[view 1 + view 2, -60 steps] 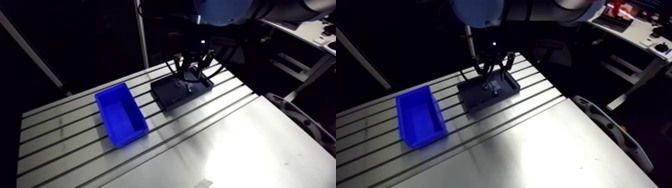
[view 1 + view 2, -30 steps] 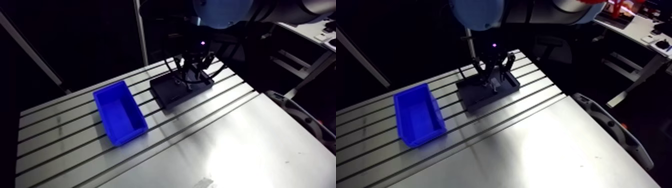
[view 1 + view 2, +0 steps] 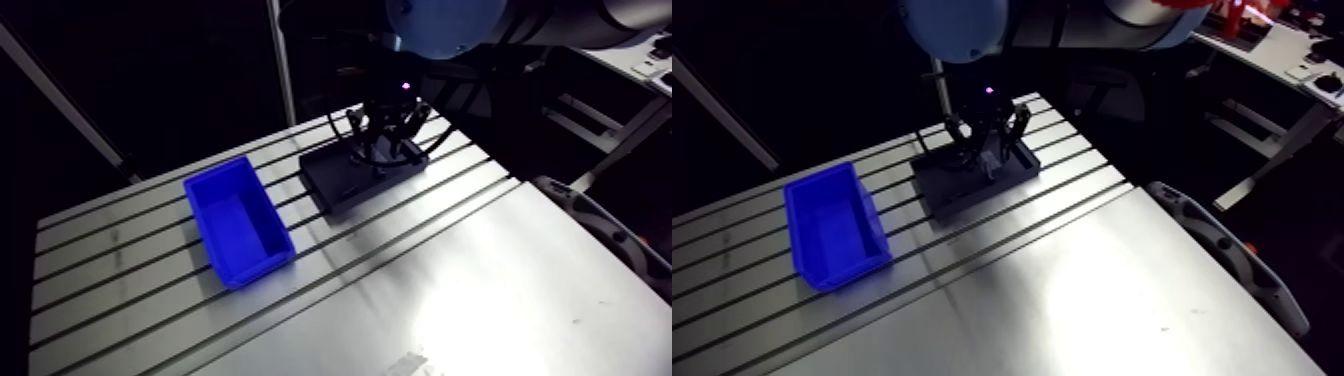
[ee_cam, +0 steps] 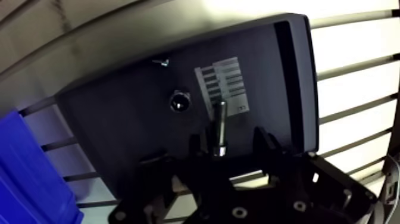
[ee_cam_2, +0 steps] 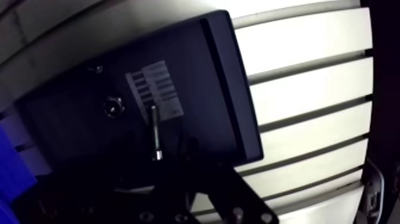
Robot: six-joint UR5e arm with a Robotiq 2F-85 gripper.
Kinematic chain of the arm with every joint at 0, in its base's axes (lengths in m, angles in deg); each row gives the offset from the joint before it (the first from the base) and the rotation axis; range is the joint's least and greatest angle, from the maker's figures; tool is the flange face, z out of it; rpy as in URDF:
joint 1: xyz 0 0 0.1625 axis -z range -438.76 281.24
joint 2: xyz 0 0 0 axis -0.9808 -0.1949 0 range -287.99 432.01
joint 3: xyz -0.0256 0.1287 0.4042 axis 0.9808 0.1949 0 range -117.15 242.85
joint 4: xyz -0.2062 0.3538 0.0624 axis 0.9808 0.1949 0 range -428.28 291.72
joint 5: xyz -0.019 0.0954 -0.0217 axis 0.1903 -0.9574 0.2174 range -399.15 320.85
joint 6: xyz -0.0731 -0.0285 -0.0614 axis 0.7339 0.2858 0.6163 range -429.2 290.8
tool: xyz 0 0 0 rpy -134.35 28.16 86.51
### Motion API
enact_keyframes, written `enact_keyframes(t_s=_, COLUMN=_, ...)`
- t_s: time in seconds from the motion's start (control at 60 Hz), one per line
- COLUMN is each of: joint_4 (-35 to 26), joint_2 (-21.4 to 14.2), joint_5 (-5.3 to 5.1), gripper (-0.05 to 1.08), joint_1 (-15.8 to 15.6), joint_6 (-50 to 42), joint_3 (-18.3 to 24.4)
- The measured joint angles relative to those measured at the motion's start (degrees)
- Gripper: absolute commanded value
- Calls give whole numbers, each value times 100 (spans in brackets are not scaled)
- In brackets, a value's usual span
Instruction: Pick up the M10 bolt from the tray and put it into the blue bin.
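Observation:
The M10 bolt (image 4: 220, 126) lies in the black tray (image 4: 119, 119), its shaft resting partly on a pale striped label (image 4: 225, 86). In the wrist view my gripper (image 4: 228, 145) stands open low over the tray. The bolt's head end lies between the fingertips (image 4: 194, 146), closer to one finger and clear of both. In the arm view the gripper (image 3: 385, 152) hangs over the tray (image 3: 345, 185) at the back of the table. The blue bin (image 3: 238, 222) stands empty a short way beside the tray.
A dark nut (image 4: 180, 101) and a small screw (image 4: 159, 61) also lie in the tray, ahead of the bolt. The tray and bin stand on the slotted aluminium table (image 3: 450, 290). A corner of the blue bin (image 4: 24, 179) shows beside the tray.
The gripper has come lower over the tray, close around the bolt. The arm view has shifted slightly with the arm; bin and tray stay put.

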Motion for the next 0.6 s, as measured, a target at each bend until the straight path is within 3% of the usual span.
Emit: enact_keyframes(t_s=0.6, joint_4=13, joint_2=80, joint_5=-3, gripper=51, joint_1=-15, joint_6=-3, joint_3=-19)
